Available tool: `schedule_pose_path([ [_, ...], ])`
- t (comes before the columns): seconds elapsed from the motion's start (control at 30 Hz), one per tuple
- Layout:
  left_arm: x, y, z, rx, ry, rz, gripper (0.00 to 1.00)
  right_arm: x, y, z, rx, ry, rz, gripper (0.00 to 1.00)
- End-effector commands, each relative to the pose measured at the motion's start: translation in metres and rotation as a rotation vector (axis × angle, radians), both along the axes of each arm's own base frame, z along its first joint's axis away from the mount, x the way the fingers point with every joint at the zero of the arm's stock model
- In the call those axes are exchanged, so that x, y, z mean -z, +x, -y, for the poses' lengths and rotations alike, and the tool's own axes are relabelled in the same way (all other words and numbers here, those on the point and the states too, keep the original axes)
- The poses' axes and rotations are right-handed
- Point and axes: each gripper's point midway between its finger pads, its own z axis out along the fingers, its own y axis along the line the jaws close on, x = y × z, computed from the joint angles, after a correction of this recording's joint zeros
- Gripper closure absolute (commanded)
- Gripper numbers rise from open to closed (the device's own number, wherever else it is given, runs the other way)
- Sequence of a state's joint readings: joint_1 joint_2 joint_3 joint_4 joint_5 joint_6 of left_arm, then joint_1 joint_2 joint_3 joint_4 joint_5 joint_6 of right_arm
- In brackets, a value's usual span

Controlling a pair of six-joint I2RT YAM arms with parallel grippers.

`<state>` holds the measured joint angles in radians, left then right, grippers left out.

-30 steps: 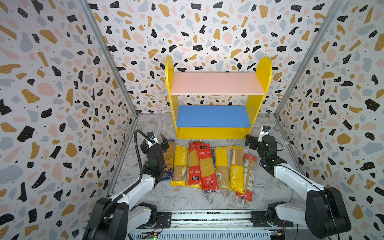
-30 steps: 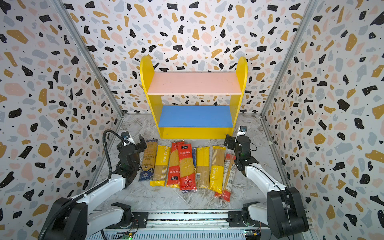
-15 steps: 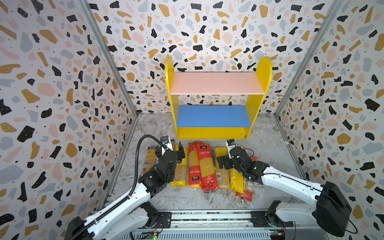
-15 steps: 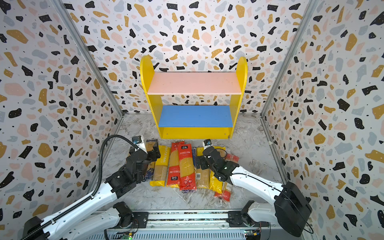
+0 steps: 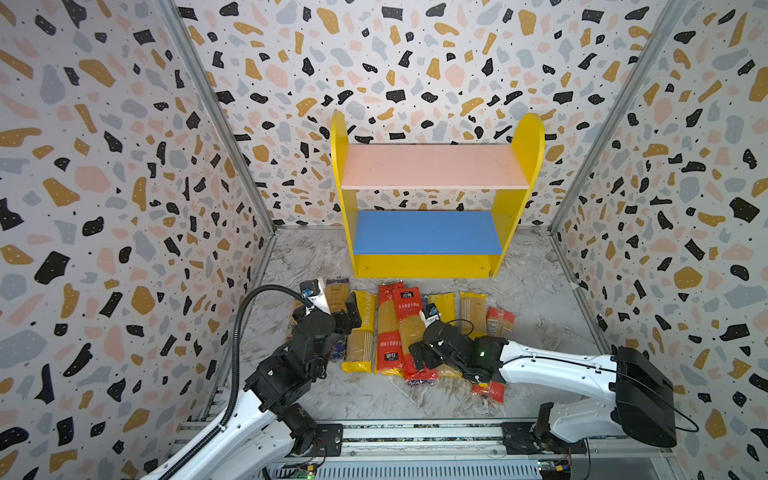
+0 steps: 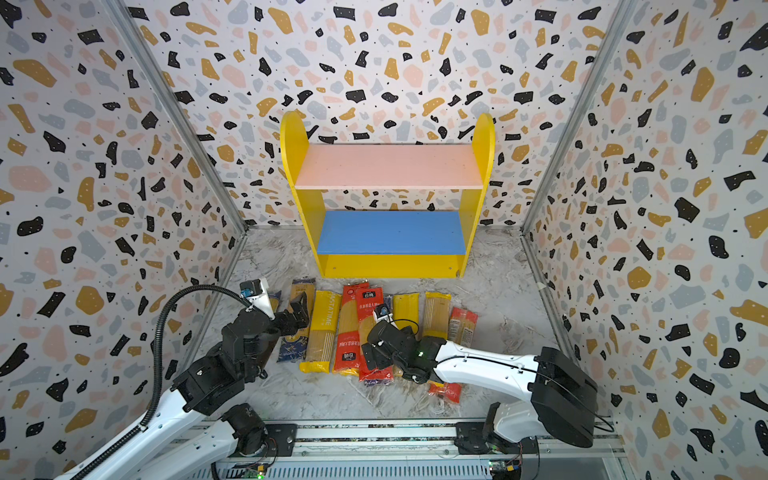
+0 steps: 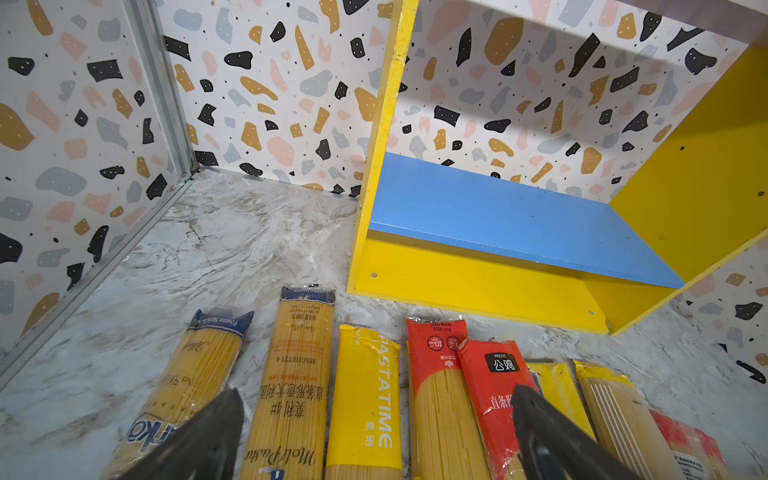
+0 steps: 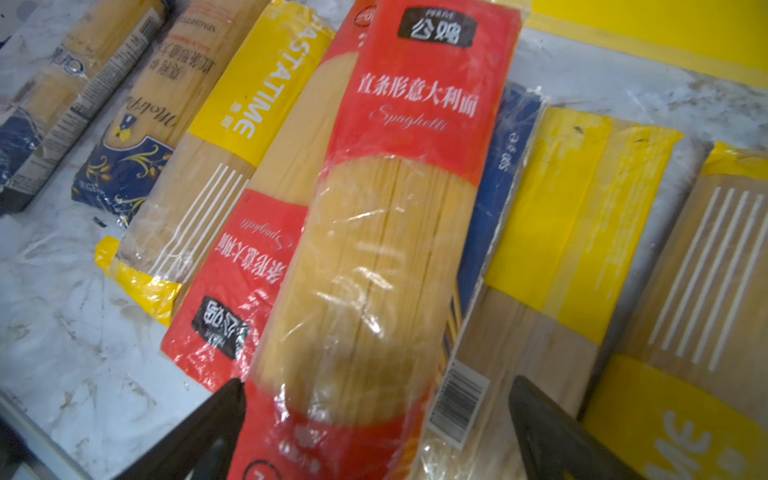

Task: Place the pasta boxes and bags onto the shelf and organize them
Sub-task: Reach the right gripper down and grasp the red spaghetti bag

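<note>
Overhead, in both top views, the shelf [image 5: 424,266] [image 6: 390,266] stands at the back of the marble floor [image 5: 316,253], pink board [image 5: 432,166] above blue board [image 5: 428,232]. The spaghetti packets [image 5: 473,309] all lie side by side on the floor just in front of it, their lengths pointing toward the shelf. The left gripper [image 5: 328,313] hangs over the left end of the row, beside the yellow PASTATIME packet [image 5: 361,332]. The right gripper [image 5: 422,355] is low at the near end of the upper red packet [image 5: 409,320], which overlaps a lower red packet [image 5: 387,332].

From the left wrist, the left gripper [image 7: 374,436] has its fingers [image 7: 199,436] spread wide and grips nothing. Below the gap lie a gold blue-capped packet [image 7: 295,374], the PASTATIME packet [image 7: 365,395] and the lower red packet [image 7: 436,395]. The shelf's blue board [image 7: 498,216] lies beyond.

From the right wrist, the right gripper [image 8: 374,436] also has wide fingers [image 8: 552,436], which straddle the near end of the upper red packet [image 8: 399,208] without closing on it. Whether they touch it cannot be told. That packet rests partly on the lower red packet [image 8: 232,282] and on a dark blue packet [image 8: 507,174].
</note>
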<state>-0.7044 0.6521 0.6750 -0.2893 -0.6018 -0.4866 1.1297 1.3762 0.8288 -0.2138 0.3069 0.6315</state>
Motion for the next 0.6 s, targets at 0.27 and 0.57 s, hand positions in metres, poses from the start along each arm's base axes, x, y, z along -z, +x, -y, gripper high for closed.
schedule_pose_path([
  [0.27, -0.005, -0.004, 0.000, 0.014, 0.018, -0.002, 0.00, 0.014, 0.008, -0.026, 0.028, -0.087, -0.017, 0.07],
  [0.57, -0.005, -0.003, -0.001, 0.012, 0.034, -0.003, 0.00, 0.044, 0.013, -0.029, 0.053, -0.213, -0.055, 0.14],
])
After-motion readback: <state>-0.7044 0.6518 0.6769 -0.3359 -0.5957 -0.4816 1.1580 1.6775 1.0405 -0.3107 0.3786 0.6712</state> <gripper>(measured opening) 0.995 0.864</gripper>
